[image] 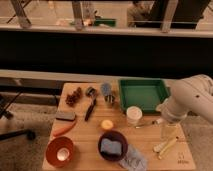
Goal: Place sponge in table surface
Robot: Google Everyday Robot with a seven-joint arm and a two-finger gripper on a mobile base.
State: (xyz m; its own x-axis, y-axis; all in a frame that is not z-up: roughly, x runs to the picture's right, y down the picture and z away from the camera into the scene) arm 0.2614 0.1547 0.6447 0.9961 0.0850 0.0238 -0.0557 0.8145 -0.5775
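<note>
A grey-blue sponge [110,146] lies inside a dark bowl [122,139] at the front middle of the wooden table [89,127]. My white arm [189,99] reaches in from the right. My gripper [168,131] hangs below it over the table's right side, to the right of the bowl and well apart from the sponge. It holds nothing that I can see.
A green tray [142,94] stands at the back right, with a white cup [133,115] in front of it. An orange bowl [60,150], a carrot [65,129], a black brush [90,107], a yellow fruit [106,124] and a crumpled wrapper [132,160] share the table.
</note>
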